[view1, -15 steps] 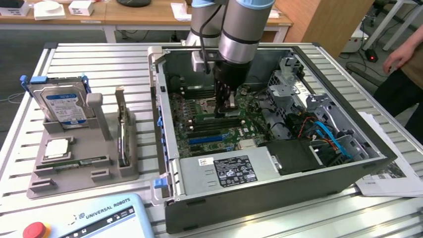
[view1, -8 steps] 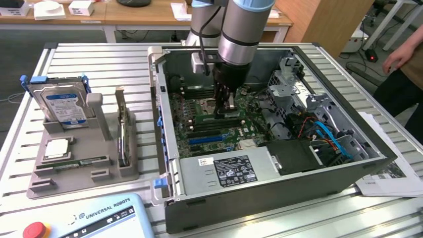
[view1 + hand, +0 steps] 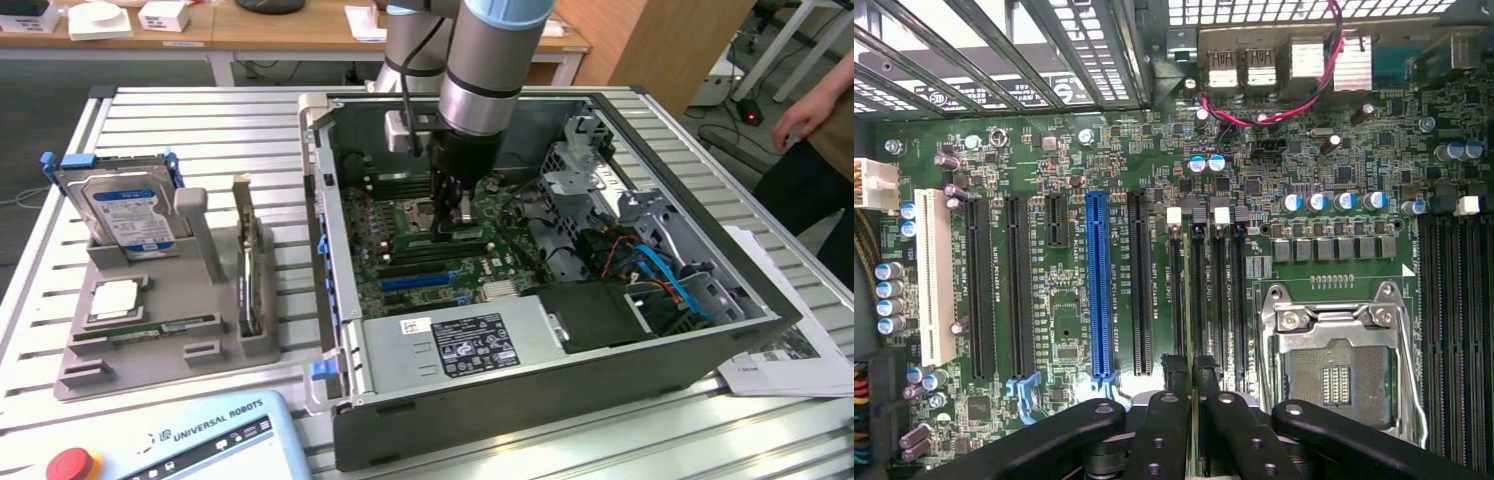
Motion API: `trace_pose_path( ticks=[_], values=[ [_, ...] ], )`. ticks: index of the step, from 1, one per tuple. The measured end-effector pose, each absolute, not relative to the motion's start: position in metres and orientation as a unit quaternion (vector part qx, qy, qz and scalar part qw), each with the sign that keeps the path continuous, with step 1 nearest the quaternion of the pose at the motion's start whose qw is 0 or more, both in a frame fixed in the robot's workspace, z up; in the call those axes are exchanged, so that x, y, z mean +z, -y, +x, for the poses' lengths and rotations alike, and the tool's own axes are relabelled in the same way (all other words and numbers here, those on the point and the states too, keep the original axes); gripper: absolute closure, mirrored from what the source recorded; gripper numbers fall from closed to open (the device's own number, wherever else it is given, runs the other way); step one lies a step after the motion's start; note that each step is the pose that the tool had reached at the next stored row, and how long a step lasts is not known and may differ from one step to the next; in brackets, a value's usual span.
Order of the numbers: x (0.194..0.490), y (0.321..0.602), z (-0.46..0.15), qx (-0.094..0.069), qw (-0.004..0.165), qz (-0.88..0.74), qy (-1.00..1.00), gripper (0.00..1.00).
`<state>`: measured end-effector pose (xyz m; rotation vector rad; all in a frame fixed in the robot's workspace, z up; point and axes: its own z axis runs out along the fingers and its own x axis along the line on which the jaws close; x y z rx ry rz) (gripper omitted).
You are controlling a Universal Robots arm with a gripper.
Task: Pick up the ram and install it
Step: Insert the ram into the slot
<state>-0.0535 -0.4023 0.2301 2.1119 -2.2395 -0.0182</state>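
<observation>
Evidently mid-install, with the gripper (image 3: 461,213) low inside the open case (image 3: 561,395), jaws clenched on a thin green edge judged to be the ram (image 3: 1194,425), poised over the memory slots (image 3: 1209,290) beside the empty processor socket (image 3: 1336,375); calls for squaring it to one slot.

1. We see a slatted table (image 3: 200,130) bearing an open computer case (image 3: 561,400), its motherboard (image 3: 441,270) exposed.
2. A labelled power supply (image 3: 461,345) sits in the case's near end.
3. On the exterior view's left stands a grey holder (image 3: 174,350) with a hard drive (image 3: 127,210) upright and a processor (image 3: 116,300) lying flat.
4. A pendant (image 3: 187,440) lies at the near edge, and papers (image 3: 787,360) lie beside the case.
5. A person (image 3: 814,150) stands at the exterior view's right.
6. Close up, we see a blue slot (image 3: 1097,290), a white slot (image 3: 934,275) and a socket (image 3: 1334,360).
</observation>
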Motion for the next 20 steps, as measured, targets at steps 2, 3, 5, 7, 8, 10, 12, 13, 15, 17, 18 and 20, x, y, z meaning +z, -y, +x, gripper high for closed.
trace_pose_path(
  ticks=[2, 3, 5, 7, 8, 10, 12, 13, 15, 17, 18, 20],
  values=[
    [0.2299, 0.4023, -0.0535, -0.006, 0.032, 0.686, 0.727, 0.87],
    [0.2299, 0.4023, -0.0535, -0.006, 0.032, 0.686, 0.727, 0.87],
    [0.2297, 0.4025, -0.0536, -0.006, 0.031, 0.686, 0.727, 0.87],
    [0.2294, 0.4036, -0.0541, -0.006, 0.031, 0.686, 0.727, 0.87],
    [0.2293, 0.4041, -0.0544, -0.006, 0.031, 0.686, 0.727, 0.87],
    [0.2293, 0.4042, -0.0543, -0.006, 0.031, 0.686, 0.727, 0.87],
    [0.2293, 0.4042, -0.0543, -0.006, 0.032, 0.686, 0.727, 0.87],
    [0.2293, 0.4042, -0.0543, -0.006, 0.032, 0.686, 0.727, 0.87],
    [0.229, 0.4042, -0.0543, -0.006, 0.032, 0.686, 0.727, 0.87],
    [0.228, 0.4042, -0.0543, -0.006, 0.032, 0.686, 0.727, 0.87],
    [0.2275, 0.4042, -0.0543, -0.006, 0.032, 0.686, 0.727, 0.87],
    [0.227, 0.4042, -0.0543, -0.006, 0.032, 0.686, 0.727, 0.87]
  ],
)
